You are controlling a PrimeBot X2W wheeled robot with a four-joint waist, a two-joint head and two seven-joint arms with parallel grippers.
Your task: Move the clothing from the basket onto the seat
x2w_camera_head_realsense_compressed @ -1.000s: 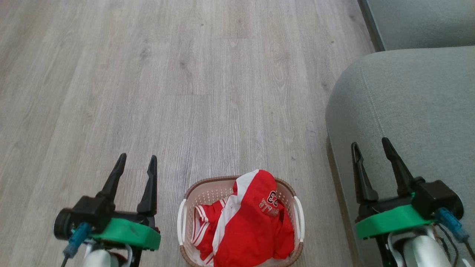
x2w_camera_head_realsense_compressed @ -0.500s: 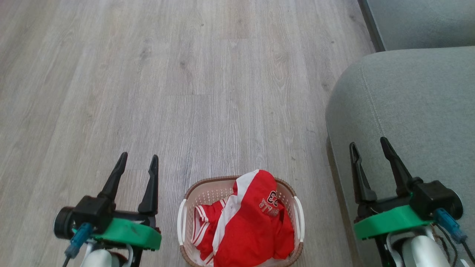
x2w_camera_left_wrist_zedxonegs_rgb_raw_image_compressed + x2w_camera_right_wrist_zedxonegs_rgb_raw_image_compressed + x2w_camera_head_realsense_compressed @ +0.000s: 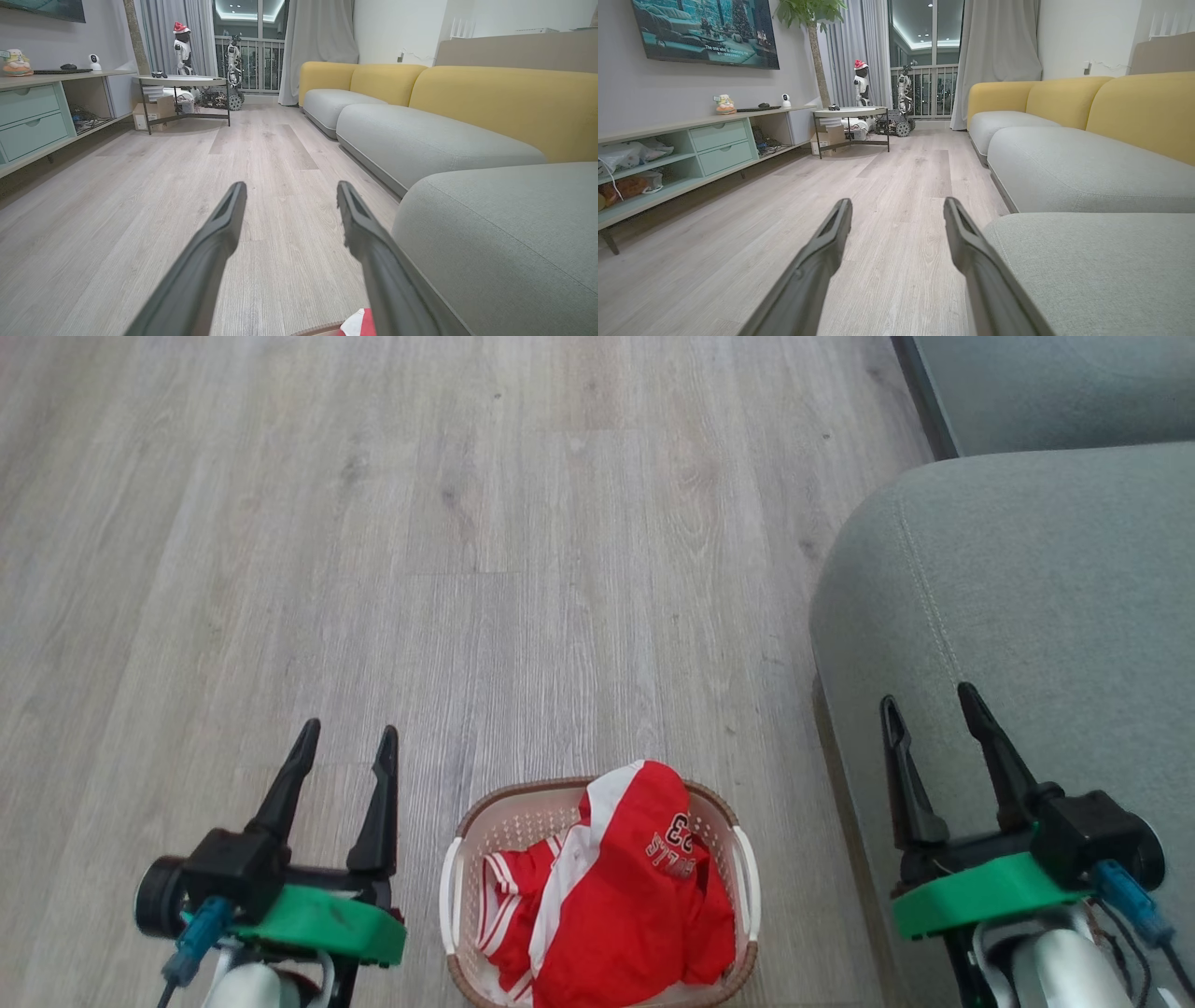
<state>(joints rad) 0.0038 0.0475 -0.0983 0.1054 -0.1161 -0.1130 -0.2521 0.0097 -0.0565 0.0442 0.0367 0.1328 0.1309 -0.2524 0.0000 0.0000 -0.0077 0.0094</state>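
Red clothing [image 3: 616, 905] with white panels and a number lies heaped in the cream basket [image 3: 509, 819], which stands on the floor at the bottom middle of the head view. The grey-green seat [image 3: 1027, 597] fills the right side, right of the basket. My left gripper [image 3: 347, 745] is open and empty, left of the basket and above the floor. My right gripper [image 3: 930, 704] is open and empty over the seat's front edge. In the left wrist view a red scrap of clothing [image 3: 362, 324] shows at the bottom edge, beside the seat [image 3: 504, 233]. The right wrist view shows the seat [image 3: 1101, 261] at the right.
Wood floor [image 3: 467, 569] stretches ahead and to the left. A second sofa cushion [image 3: 1055, 387] lies beyond the seat. Farther off are yellow sofa backs [image 3: 1134, 107], a low TV cabinet [image 3: 691, 154] on the left and a round table [image 3: 852, 113].
The head camera has shifted a little, so the basket and seat sit slightly further left in the picture. Both grippers hold their places and stay open.
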